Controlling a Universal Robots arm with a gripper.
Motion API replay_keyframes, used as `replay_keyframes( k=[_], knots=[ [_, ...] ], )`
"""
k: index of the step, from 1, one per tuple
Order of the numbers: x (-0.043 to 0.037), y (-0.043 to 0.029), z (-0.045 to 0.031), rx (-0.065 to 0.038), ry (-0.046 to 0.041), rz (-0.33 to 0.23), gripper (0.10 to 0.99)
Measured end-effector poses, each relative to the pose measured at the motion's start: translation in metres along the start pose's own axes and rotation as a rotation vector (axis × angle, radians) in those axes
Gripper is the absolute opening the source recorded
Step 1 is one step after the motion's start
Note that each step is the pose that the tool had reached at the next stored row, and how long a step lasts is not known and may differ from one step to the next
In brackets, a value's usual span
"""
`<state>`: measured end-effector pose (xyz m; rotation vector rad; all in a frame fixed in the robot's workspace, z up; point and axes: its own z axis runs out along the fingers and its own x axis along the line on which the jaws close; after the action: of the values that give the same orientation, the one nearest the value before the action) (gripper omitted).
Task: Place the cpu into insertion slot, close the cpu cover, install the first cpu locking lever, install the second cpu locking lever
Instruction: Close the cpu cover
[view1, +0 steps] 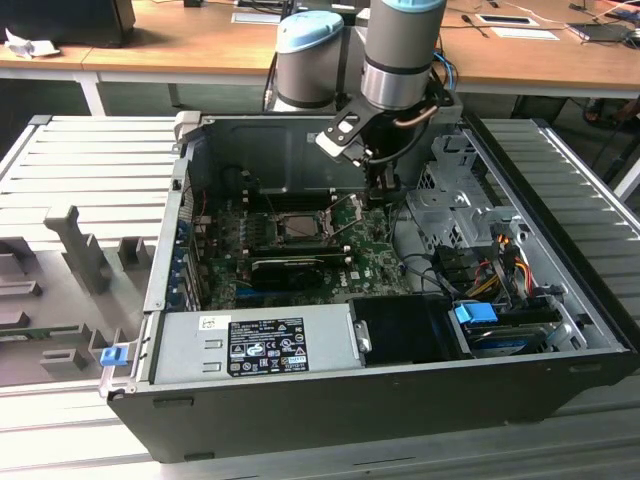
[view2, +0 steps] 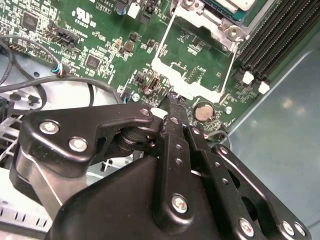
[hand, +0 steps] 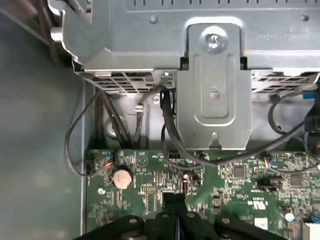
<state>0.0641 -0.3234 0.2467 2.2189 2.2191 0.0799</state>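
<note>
Behind ribbed table (view1: 90, 160), wooden desks (view1: 200, 45); fingers (view2: 175, 112) seemingly closed.

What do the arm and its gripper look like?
The arm is built of silver-grey cylinders with light blue caps. A brownish cable loops at the wrist, beside a black-and-white bracket. The gripper is black: flat linkage bars joined by silver screws, narrowing toward the tip.
</note>
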Motion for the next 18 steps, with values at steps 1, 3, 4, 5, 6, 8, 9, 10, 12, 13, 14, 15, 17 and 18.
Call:
replay_keyframes(
  k=[1,3,4,5,6,8,9,10,12,13,14,15,17,18],
  knots=[
    [-0.0001,0.0,0.0,0.015,-0.0002,0.001,0.106],
    [0.0,0.0,0.0001,0.045,0.0001,0.002,0.106],
    [0.0,0.0,0.0001,0.048,0.0,0.002,0.106],
    [0.0,0.0,0.0001,0.048,0.0,0.002,0.106],
    [0.0,-0.0004,0.0001,0.049,0.0002,0.002,0.106],
    [0.0,-0.0027,0.0001,0.049,0.0002,0.002,0.106],
    [0.0,-0.0038,0.0,0.049,0.0002,0.002,0.106],
    [0.0,-0.0048,0.0,0.049,0.0002,0.002,0.106],
    [0.0,-0.0064,-0.0001,0.049,0.0002,0.002,0.106],
    [0.0,-0.0073,-0.0001,0.049,0.0002,0.002,0.106],
    [0.0,-0.0083,-0.0002,0.049,0.0002,0.002,0.106],
    [0.0,-0.0094,-0.0002,0.049,0.0002,0.002,0.106],
    [0.0,-0.0134,-0.0003,0.049,0.0003,0.002,0.106],
    [0.0,-0.0159,-0.0005,0.048,0.0001,0.002,0.106]
  ],
)
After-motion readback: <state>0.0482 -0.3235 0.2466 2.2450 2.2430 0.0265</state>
